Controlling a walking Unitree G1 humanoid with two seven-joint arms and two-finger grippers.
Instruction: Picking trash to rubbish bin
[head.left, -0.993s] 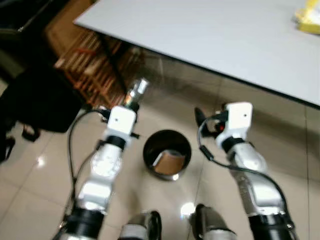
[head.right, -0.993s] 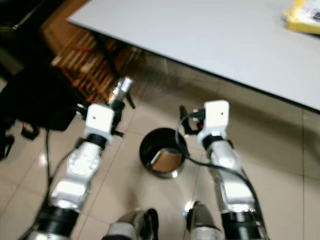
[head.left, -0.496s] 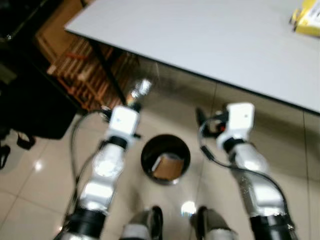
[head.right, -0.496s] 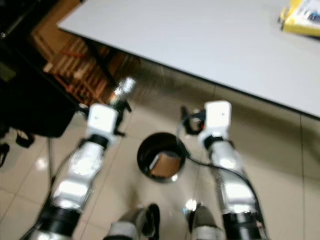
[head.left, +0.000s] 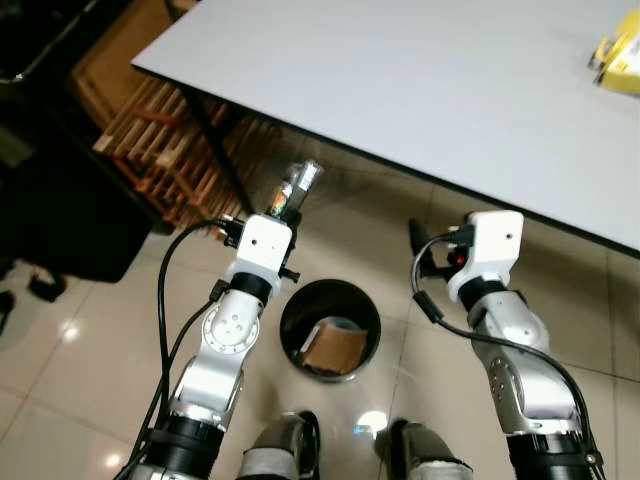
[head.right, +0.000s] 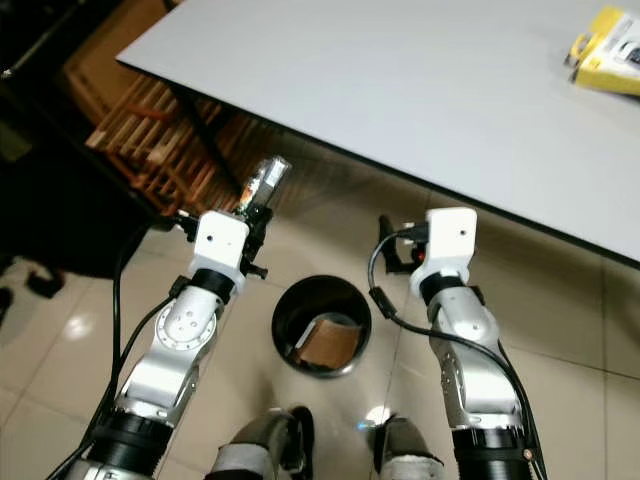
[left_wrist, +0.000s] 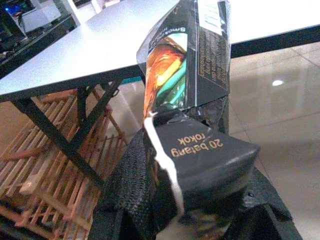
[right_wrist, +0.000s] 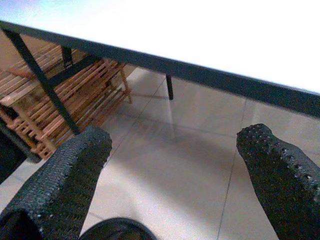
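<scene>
My left gripper (head.left: 286, 207) is shut on a crumpled dark cigarette pack (head.left: 299, 184), whose orange and green print and torn wrapper show in the left wrist view (left_wrist: 186, 75). It is held above the floor, just beyond the far left rim of the black round rubbish bin (head.left: 291, 316). A brown cardboard piece (head.left: 333, 347) lies inside the bin. My right gripper (head.left: 419, 248) hangs open to the right of the bin; its two black fingers (right_wrist: 65, 175) are spread wide with bare tiles between them.
A white table (head.left: 420, 90) with a black edge spans the far side, and a yellow packet (head.left: 620, 62) lies on its right end. A wooden slatted rack (head.left: 150, 150) stands under its left end. A black bulky object (head.left: 60, 210) sits on the floor at left.
The camera has shifted and the blur has cleared. The left gripper, still shut on the pack, has drifted slightly right relative to the bin. The right arm has moved too.
</scene>
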